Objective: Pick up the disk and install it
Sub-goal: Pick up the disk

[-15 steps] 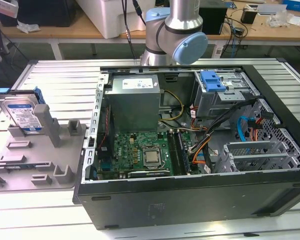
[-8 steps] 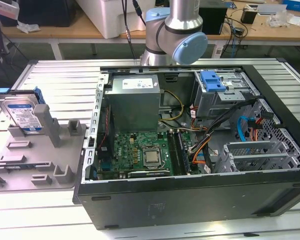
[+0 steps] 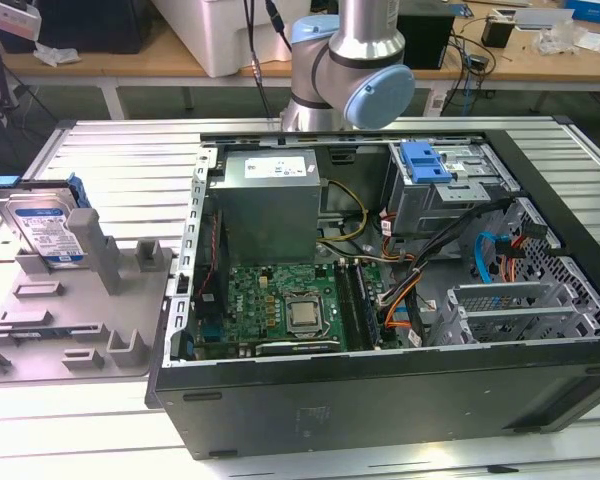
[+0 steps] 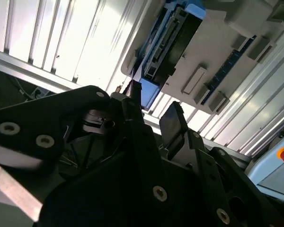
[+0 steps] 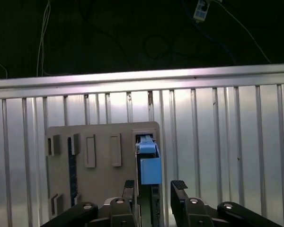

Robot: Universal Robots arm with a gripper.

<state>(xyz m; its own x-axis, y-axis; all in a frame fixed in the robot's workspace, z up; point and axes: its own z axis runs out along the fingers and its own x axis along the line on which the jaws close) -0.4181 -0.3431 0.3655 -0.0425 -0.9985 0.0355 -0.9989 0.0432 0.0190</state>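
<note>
Step in hand, as judged: approach for the grasp.

1. Centre the gripper [image 5: 154, 189] over the disk [image 5: 149, 165] so that 1 finger passes each flat face.
2. Jaws: the 2 fingers stand apart, holding nothing.

The disk stands on edge in the grey holder [image 3: 90, 315], on the exterior view's left, beside the computer case [image 3: 380, 400]. It is silver-grey with a white-and-blue label and a blue frame.

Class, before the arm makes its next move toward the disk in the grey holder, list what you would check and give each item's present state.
1. Disk stands upright in the grey holder: ok.
2. Jaws open, as both wrist views show: ok.
3. Disk's edge in line with the gap between the jaws, first wrist view: ok.
4. Jaws closed on the disk: not ok, nothing gripped.
5. Free slot for the disk in the computer case: cannot tell.
6. Loose cables clear of the route into the case: cannot tell.
</note>
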